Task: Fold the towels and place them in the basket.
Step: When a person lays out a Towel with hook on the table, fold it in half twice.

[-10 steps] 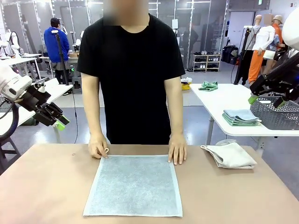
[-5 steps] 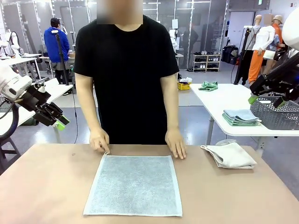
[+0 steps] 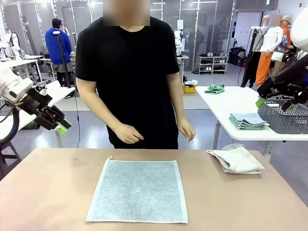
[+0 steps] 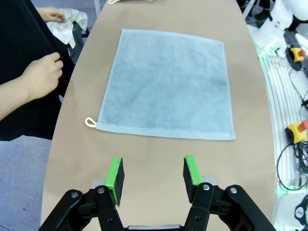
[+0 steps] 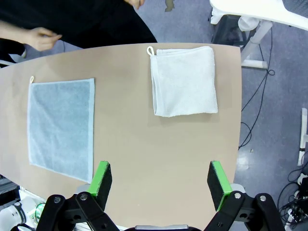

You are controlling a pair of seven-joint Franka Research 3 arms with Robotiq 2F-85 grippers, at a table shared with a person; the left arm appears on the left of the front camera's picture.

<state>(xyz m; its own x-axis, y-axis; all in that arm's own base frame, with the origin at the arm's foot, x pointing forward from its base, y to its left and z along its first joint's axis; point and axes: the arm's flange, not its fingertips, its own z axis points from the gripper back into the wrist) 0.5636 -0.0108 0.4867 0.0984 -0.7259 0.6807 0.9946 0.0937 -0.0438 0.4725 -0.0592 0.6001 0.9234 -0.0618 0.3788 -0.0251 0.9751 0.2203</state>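
**A:** Which towel is up for folding, and where is it?

**B:** The light blue towel [image 3: 137, 190]. It lies spread flat on the bench [image 3: 48, 192], one layer with square edges, just ahead of the left jaws and below them. Its loop [image 4: 89, 122] sits at a near corner.

**A:** Why spread out like that?

**B:** My guess is so that an edge can be pinched and carried across. There is no fold in it yet.

**A:** And the jaws themselves?

**B:** Both pairs stand apart and hold nothing. The green pads [image 4: 115, 174] of the left jaws hang over bare bench, short of the towel's near edge. The right jaws are spread wider and sit higher, with the blue towel ahead of them and off to one side.

**A:** What about the other cloth?

**B:** That is an off-white towel [image 3: 238, 160], already folded. It lies ahead of the right jaws, well apart from the blue one, and is likely parked there until it goes into the basket.

**A:** Where is the basket?

**B:** The basket [image 3: 284, 119] is beyond the right jaws, on a white side table [image 3: 226, 101]. It stands beside a stack of folded towels [image 3: 248, 121], away from the folding area.

**A:** And the person?

**B:** The person's hands [image 3: 127, 133] are off the bench, far beyond both pairs of jaws, and touch nothing. I'd say that leaves the towel free for the arms.
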